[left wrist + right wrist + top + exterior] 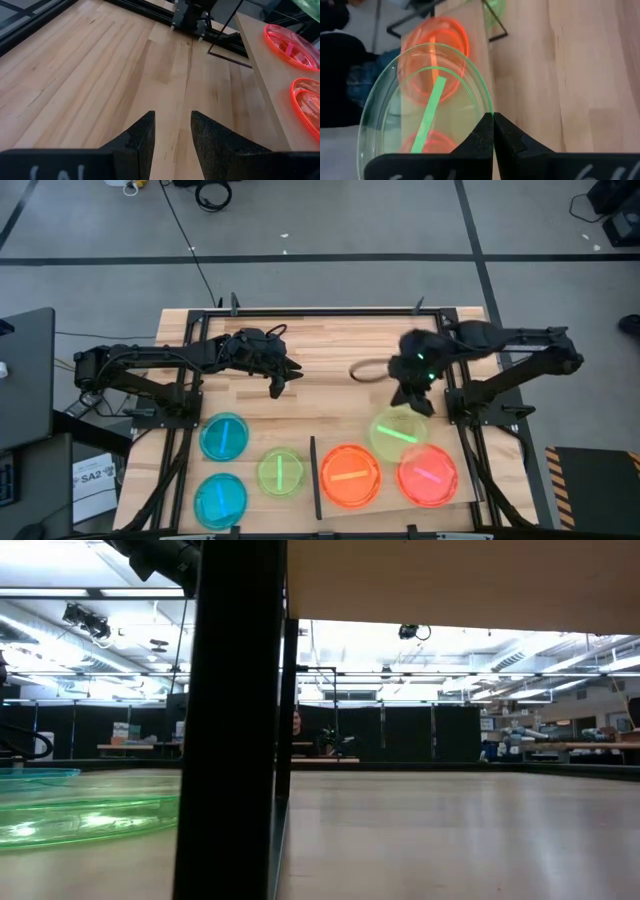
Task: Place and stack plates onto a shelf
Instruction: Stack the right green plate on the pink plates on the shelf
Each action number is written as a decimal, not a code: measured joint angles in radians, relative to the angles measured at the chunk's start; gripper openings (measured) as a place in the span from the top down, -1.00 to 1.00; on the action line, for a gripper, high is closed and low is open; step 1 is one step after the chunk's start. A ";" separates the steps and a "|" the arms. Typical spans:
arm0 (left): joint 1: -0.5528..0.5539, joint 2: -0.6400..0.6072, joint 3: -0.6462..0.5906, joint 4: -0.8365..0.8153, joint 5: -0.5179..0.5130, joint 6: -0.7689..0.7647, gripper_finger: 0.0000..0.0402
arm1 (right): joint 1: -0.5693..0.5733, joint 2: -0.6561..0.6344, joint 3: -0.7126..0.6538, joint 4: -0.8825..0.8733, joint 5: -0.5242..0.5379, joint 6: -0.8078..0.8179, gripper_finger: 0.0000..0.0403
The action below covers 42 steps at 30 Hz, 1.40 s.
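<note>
Six plates on view from above: two blue plates [222, 436], two green, one orange, one pink. The right gripper [411, 402] has its fingers pinched tight on the rim of a green plate [394, 433], holding it over the shelf [390, 496], just beside the orange plate [349, 475] and pink plate [427, 477] lying there. The other green plate [280, 472] sits on the table with the blues. The left gripper [279, 385] hangs over bare tabletop, fingers slightly parted, holding nothing. Only the right wrist view shows that rim pinch; the low view catches just the edges of a green plate and a blue one.
</note>
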<state>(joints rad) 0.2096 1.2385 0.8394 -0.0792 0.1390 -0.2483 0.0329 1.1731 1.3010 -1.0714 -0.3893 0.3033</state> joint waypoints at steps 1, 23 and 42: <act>0.000 0.000 0.000 0.000 0.000 -0.001 0.34 | 0.035 -0.012 0.000 -0.012 0.034 0.025 0.96; 0.000 0.000 0.000 0.000 0.000 -0.001 0.34 | 0.589 -0.063 -0.055 -0.025 0.320 0.409 0.96; 0.000 0.000 0.000 0.000 0.000 0.000 0.34 | 0.652 -0.063 -0.193 -0.024 0.400 0.438 0.96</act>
<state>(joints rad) 0.2100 1.2385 0.8394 -0.0795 0.1390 -0.2478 0.6849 1.1103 1.1080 -1.0951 0.0109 0.7410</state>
